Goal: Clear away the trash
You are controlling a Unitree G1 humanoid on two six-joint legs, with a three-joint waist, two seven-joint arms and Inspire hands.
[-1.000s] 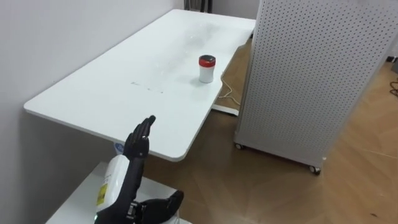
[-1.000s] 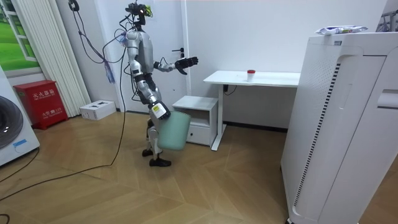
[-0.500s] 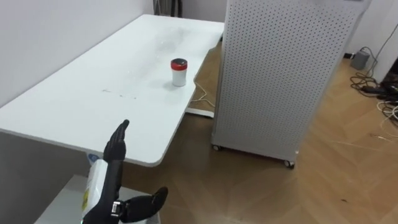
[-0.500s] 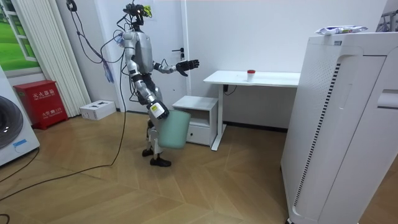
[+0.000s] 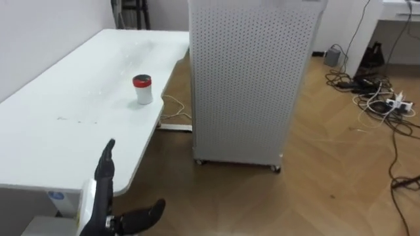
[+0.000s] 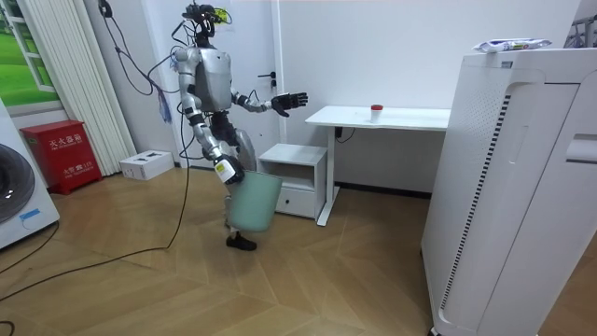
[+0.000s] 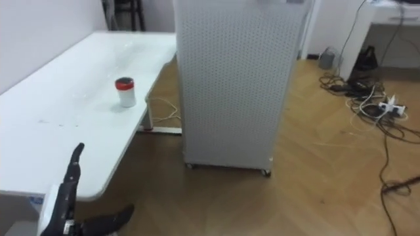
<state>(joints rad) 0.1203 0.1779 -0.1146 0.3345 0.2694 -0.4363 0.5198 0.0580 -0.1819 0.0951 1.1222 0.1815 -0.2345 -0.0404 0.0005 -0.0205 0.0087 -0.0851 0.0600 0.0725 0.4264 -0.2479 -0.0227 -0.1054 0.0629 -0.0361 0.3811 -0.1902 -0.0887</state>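
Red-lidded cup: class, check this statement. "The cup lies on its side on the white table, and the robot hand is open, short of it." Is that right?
One thing is wrong. In the left eye view the cup stands upright on the white table; it does not lie on its side. The left robot hand is open, short of it.

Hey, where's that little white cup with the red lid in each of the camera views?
Left eye view: the cup stands upper left, on the white table, near its right edge.
Right eye view: the cup stands upper left, at the same spot on the table.
Room view: the cup stands right of centre, on the table by the wall.
Shared landmark: the table.
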